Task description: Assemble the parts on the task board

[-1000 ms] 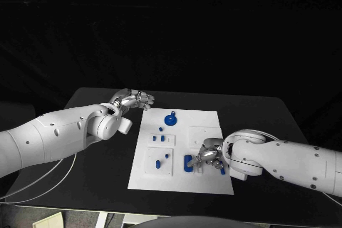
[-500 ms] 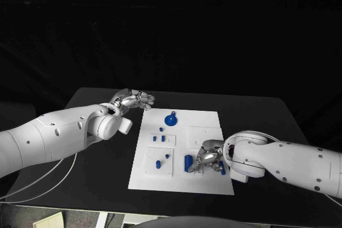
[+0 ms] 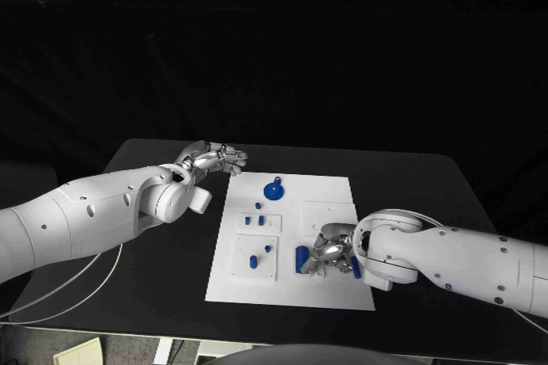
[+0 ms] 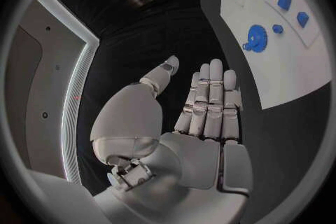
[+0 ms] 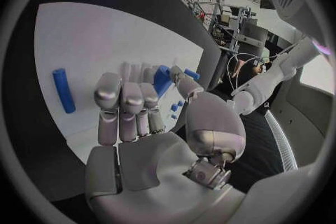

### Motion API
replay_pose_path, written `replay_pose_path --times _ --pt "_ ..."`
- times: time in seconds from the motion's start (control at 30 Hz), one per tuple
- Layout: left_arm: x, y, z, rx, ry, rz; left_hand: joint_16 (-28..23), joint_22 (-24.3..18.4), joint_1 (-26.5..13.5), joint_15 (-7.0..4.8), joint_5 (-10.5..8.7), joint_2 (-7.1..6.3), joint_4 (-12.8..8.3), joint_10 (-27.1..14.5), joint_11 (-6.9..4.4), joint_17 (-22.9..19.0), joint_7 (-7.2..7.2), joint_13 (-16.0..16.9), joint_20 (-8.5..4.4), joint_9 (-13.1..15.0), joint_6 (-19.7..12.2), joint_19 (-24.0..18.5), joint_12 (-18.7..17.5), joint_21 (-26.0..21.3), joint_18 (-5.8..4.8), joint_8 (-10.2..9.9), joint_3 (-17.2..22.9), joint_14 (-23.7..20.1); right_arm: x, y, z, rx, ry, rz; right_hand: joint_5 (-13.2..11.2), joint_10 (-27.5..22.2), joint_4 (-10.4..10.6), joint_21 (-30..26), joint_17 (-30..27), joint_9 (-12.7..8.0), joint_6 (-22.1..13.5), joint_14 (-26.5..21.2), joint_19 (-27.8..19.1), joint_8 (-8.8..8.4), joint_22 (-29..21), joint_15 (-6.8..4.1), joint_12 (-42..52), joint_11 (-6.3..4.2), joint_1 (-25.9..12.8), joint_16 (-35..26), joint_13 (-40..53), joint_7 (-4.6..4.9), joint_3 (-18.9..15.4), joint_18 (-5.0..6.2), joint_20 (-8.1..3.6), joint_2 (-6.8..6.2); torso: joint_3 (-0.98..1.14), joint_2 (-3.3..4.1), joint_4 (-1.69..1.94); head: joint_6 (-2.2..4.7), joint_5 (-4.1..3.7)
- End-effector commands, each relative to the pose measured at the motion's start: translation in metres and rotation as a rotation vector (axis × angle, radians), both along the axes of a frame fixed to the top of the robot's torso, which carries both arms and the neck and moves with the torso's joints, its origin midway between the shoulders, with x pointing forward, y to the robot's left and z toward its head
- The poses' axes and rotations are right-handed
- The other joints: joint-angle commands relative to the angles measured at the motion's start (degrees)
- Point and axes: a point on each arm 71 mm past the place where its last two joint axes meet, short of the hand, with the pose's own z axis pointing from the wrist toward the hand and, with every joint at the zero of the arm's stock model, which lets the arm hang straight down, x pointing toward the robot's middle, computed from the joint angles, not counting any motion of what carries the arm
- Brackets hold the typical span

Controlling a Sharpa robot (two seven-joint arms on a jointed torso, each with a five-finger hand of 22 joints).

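Two hands | my right hand (image 3: 328,252) is part open beside a blue block part (image 5: 162,79), low over the white task board (image 3: 331,199) | my left hand (image 3: 212,157) open beside the board's far corner | no readable writing

1. A white board (image 3: 291,238) lies in the middle of the black table (image 3: 149,278), in the lower centre of the frame.
2. A round blue gear (image 3: 274,192) sits near the top of the board.
3. Two small blue blocks (image 3: 253,220) lie side by side left of the board's centre, with more small blue pieces (image 3: 253,261) below them at lower left.
4. The left hand (image 3: 212,157) hovers above the table just beyond the board's upper left corner, fingers curled in, holding nothing visible.
5. The right hand (image 3: 329,252) hovers over the board's lower right part, fingers bent above blue pieces; a long blue bar (image 3: 302,260) stands just left of it. It grips none of them.
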Motion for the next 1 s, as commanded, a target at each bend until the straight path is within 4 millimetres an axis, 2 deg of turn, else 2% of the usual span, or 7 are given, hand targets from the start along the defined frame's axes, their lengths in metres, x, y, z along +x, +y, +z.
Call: replay_pose_path --times 0.03,0.23,0.4,0.57,0.77,0.87,1.0 --pt "0.0001 -0.0025 0.0013 -0.013 -0.002 -0.014 -0.2 0.1 -0.5 0.11 -0.13 -0.03 0.5 0.2 0.04 0.1 -0.09 -0.1 -0.08 -0.1 -0.5 0.4 0.0 -0.2 0.80 0.3 0.0 0.3 0.0007 0.0007 -0.0011 -0.026 -0.045 0.011 -0.3 0.5 0.4 -0.3 0.0 -0.2 0.7 0.0 0.4 -0.12 0.1 -0.41 0.2 -0.08 0.9 -0.2 0.1 0.20 1.3 6.93 0.26 -0.06 -0.05 -0.04 -0.02 -0.11 -0.02" --pt "0.0000 -0.0017 0.0013 -0.012 -0.002 -0.012 -0.3 0.1 -0.5 0.11 -0.13 -0.01 0.5 0.2 0.04 0.1 -0.09 -0.1 -0.08 -0.1 -0.4 0.4 0.0 -0.2 0.80 0.3 0.1 0.3 0.0009 0.0006 -0.0020 -0.027 -0.046 0.010 -0.3 1.2 4.3 -0.3 0.0 -0.5 1.4 0.1 0.5 -0.53 0.1 -0.43 0.1 -0.13 1.5 -0.4 0.4 0.14 7.3 6.93 0.74 2.84 -0.05 -0.04 -0.03 -0.26 -0.10" --pt "-0.0001 -0.0014 0.0013 -0.012 -0.002 -0.012 -0.3 0.1 -0.5 0.10 -0.12 -0.01 0.5 0.2 0.03 0.1 -0.09 -0.1 -0.08 -0.1 -0.5 0.4 0.0 -0.2 0.80 0.3 0.1 0.3 0.0007 0.0000 -0.0026 -0.031 -0.038 0.015 -0.3 1.5 5.4 0.0 0.1 -0.6 1.7 0.2 0.7 -0.86 0.4 -0.41 0.1 -0.11 2.6 -0.3 0.7 0.16 12.7 6.93 0.90 2.54 -0.04 -0.05 -0.06 -0.31 -0.13" --pt "-0.0001 -0.0010 0.0014 -0.012 -0.002 -0.011 -0.3 0.1 -0.5 0.10 -0.12 -0.02 0.5 0.2 0.03 0.2 -0.10 -0.1 -0.09 -0.1 -0.5 0.4 0.0 -0.3 0.81 0.3 0.1 0.4 -0.0009 0.0017 -0.0039 -0.029 -0.016 0.025 -0.2 1.6 5.1 0.1 0.1 -0.6 1.8 0.2 0.7 -0.94 0.5 -0.38 0.0 -0.08 2.9 -0.3 0.8 0.20 14.1 6.93 0.97 2.47 -0.02 -0.05 -0.04 -0.31 -0.13" --pt "-0.0001 -0.0010 0.0014 -0.012 -0.002 -0.012 -0.3 0.1 -0.5 0.10 -0.11 -0.03 0.5 0.2 0.03 0.2 -0.10 -0.1 -0.09 -0.1 -0.5 0.4 0.0 -0.3 0.81 0.3 0.1 0.4 -0.0023 0.0031 -0.0064 -0.029 0.003 0.034 3.3 1.6 2.3 0.4 0.1 -0.6 1.9 0.3 0.8 -1.29 0.6 -0.21 -0.3 0.06 0.4 -0.3 1.0 0.36 10.9 6.93 1.32 0.69 -0.03 -0.05 -0.03 -0.33 -0.11" --pt "0.0001 -0.0007 0.0013 -0.011 -0.001 -0.011 -0.3 0.1 -0.5 0.09 -0.11 -0.03 0.5 0.2 0.03 0.2 -0.10 -0.1 -0.10 -0.1 -0.5 0.4 0.0 -0.3 0.82 0.3 0.1 0.4 -0.0030 0.0023 -0.0071 -0.029 0.008 0.034 3.1 1.6 0.7 0.4 0.1 -0.6 1.9 0.4 0.8 -1.45 0.6 -0.23 -0.4 0.06 -1.2 -0.4 1.1 0.33 7.3 6.93 1.29 -1.44 -0.03 -0.07 -0.02 -0.34 -0.06" --pt "0.0001 -0.0007 0.0013 -0.011 -0.002 -0.011 -0.4 0.2 -0.5 0.09 -0.11 -0.04 0.6 0.2 0.03 0.2 -0.10 -0.1 -0.10 -0.1 -0.5 0.4 0.0 -0.3 0.82 0.3 0.1 0.4 -0.0030 0.0007 -0.0069 -0.025 0.007 0.031 0.0 1.5 0.3 0.2 0.2 -0.6 1.9 0.3 0.8 -1.59 0.4 -0.29 -0.7 0.03 -2.3 -0.4 1.1 0.26 4.8 6.93 1.15 -4.19 -0.03 -0.06 -0.04 -0.34 -0.13"
